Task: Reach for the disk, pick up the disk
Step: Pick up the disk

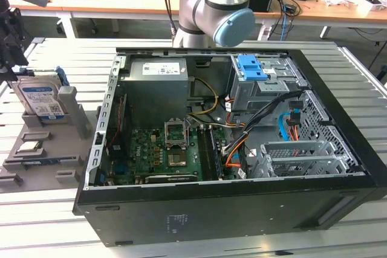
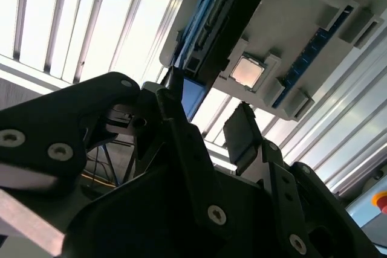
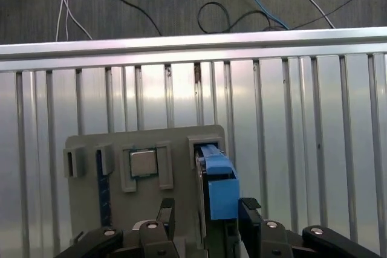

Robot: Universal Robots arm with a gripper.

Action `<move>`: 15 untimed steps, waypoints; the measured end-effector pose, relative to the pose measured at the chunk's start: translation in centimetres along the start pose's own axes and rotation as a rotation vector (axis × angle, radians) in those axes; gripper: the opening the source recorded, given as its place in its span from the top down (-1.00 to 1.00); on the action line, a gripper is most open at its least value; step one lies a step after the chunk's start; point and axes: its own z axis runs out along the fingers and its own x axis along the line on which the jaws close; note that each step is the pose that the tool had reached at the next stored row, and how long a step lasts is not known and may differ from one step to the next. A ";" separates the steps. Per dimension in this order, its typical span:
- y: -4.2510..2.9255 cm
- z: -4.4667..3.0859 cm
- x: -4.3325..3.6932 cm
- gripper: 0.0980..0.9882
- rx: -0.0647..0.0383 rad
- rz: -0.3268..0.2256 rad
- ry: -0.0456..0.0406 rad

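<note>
The robot's gripper [image 3: 207, 206] hangs over a grey holder tray [image 1: 75, 116] on the slatted metal tabletop [image 1: 48, 222]. Its two black fingers [image 3: 248, 209] are spread wide, one on each side of the disk [image 3: 216, 188]. The first wrist view shows the disk edge-on, standing upright in a slot of the tray with its bright blue bracket facing the camera. One finger is just beside the bracket, and the other stands off from the opposite face with a visible gap. Neither finger can be seen pressing on the disk.

In the exterior view, the disk [image 1: 39, 98] stands on edge at the far end of the tray, at that view's left, with its white-and-blue label facing outward. A small square silver chip [image 1: 29, 147] lies flat in its own recess of the same tray, nearer the camera and apart from the disk.

An open black computer case [image 1: 242, 209] sits on the tabletop to the exterior view's right of the tray, with its boards and cables exposed. Behind it rises the arm [image 1: 221, 10], with its grey joint and light blue cap.
</note>
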 end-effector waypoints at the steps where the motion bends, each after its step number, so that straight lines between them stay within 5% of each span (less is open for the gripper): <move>1: 0.01 0.04 -0.16 0.00 0.000 -0.005 0.0001; 7: 0.06 0.93 -0.92 0.00 0.000 -0.050 0.0019; 15: 0.34 2.40 -0.95 0.00 0.000 -0.083 0.0031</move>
